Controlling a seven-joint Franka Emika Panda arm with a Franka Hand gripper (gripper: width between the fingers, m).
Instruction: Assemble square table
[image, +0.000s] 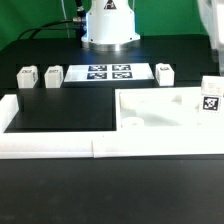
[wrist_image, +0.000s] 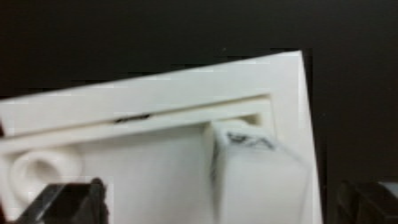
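Note:
The white square plate (image: 160, 112) lies at the exterior view's right, inside the corner of the rails. One tagged leg (image: 210, 97) stands upright at its near right corner. Three more legs (image: 25, 76) (image: 53, 75) (image: 164, 72) lie loose at the back. In the wrist view the plate (wrist_image: 143, 120) fills the lower left of the picture, with the standing leg (wrist_image: 242, 150) in its corner and a round socket (wrist_image: 25, 172) at the edge. My gripper (wrist_image: 222, 205) hangs above the plate, open and empty, with dark fingertips (wrist_image: 68, 203) wide apart. The gripper itself is just inside the exterior view, at its right edge near the top.
The marker board (image: 108, 72) lies at the back centre before the robot base (image: 108, 25). White border rails run along the front (image: 100, 148) and the exterior view's left (image: 8, 118). A grey part of the arm (image: 208, 25) shows at the top right.

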